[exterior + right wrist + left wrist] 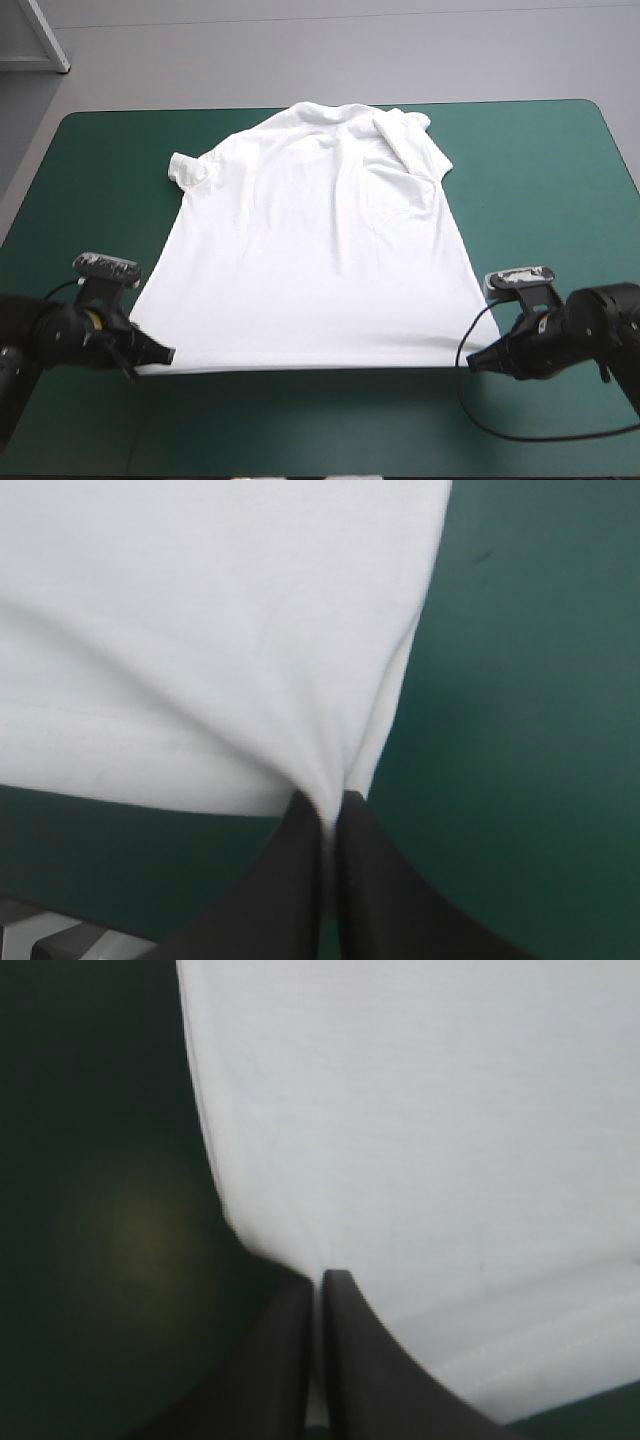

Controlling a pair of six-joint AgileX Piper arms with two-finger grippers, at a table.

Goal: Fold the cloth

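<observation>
The white T-shirt [320, 240] is spread out near the middle of the teal-green desk [560, 170], its collar [335, 112] toward the far edge and its hem [310, 362] lifted off the desk toward the near edge. The left sleeve [188, 168] is bunched into a short stub beside the body, while the right sleeve [415, 140] is folded inward over the shoulder. Soft creases run down the chest. The left gripper [165, 353] [318, 1282] is raised above the desk at the near left corner of the hem; its black jaws are pressed almost together, pinching a thin slip of white fabric between them. The right gripper [480, 360] [330, 810] is at the near right corner, its jaws likewise all but closed on the cloth, which gathers into small folds fanning out from the pinch. The hem runs in a nearly straight line between the two held corners, with a dark band of shadow under it on the desk. The two arms come in from the left and right sides, well apart, with the whole width of the shirt between them
</observation>
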